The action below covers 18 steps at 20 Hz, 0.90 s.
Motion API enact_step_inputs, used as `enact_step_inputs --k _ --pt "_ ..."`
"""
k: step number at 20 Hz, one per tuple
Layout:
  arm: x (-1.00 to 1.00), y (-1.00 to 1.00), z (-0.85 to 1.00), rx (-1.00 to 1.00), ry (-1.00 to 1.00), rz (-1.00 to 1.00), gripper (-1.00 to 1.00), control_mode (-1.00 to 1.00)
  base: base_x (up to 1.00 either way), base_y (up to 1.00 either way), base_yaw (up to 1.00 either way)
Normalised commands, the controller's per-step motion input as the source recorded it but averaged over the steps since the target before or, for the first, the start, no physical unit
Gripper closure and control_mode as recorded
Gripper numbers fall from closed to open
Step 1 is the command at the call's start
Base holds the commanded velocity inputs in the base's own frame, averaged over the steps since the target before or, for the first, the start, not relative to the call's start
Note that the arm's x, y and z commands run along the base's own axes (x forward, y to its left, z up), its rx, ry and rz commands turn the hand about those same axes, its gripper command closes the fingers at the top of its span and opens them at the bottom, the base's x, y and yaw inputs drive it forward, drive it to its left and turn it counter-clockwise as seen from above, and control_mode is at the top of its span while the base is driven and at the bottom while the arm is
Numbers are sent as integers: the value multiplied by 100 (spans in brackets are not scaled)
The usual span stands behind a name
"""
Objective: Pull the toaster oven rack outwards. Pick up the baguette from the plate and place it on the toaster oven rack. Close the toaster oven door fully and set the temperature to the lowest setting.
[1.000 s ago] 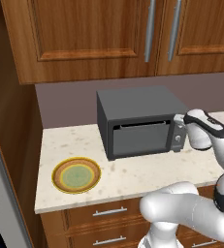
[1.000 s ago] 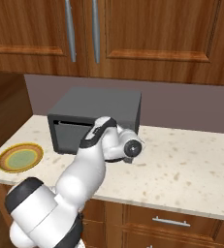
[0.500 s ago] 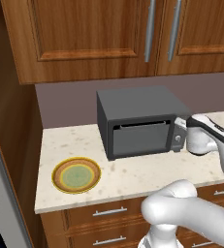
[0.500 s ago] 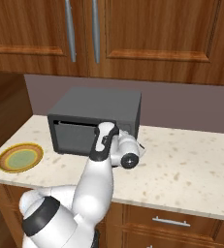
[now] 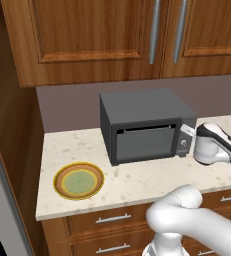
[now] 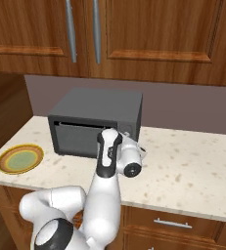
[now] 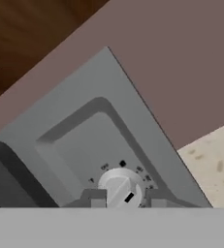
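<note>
At the oven's point(image 5: 146, 126) right-hand panel, near the counter's point(image 5: 137, 182) back edge, the gripper point(image 7: 125, 198) straddles a pale knob point(image 7: 120, 187), fingers seemingly clamped on it, presumably to turn the temperature down, the plate point(image 5: 79, 180) bare by the front-left corner.

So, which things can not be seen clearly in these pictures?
- Hand view: the end effector fingertips flank the white round knob; the bottom edge hides whether they touch it. Dial marks are too small to read.
- Base views: the dark grey boxy toaster oven has its door shut, hiding what is inside.
</note>
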Motion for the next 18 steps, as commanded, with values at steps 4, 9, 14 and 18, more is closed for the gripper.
enact_step_inputs --k 4,9,14,18 --pt "-13 -1 0 -15 -36 39 100 -100 0 0 0" --pt "-12 0 0 -15 -40 33 100 -100 0 0 0" --pt "11 22 13 -13 -35 8 100 -100 0 0 0" --pt "22 18 37 -5 -25 0 100 -100 0 0 0"
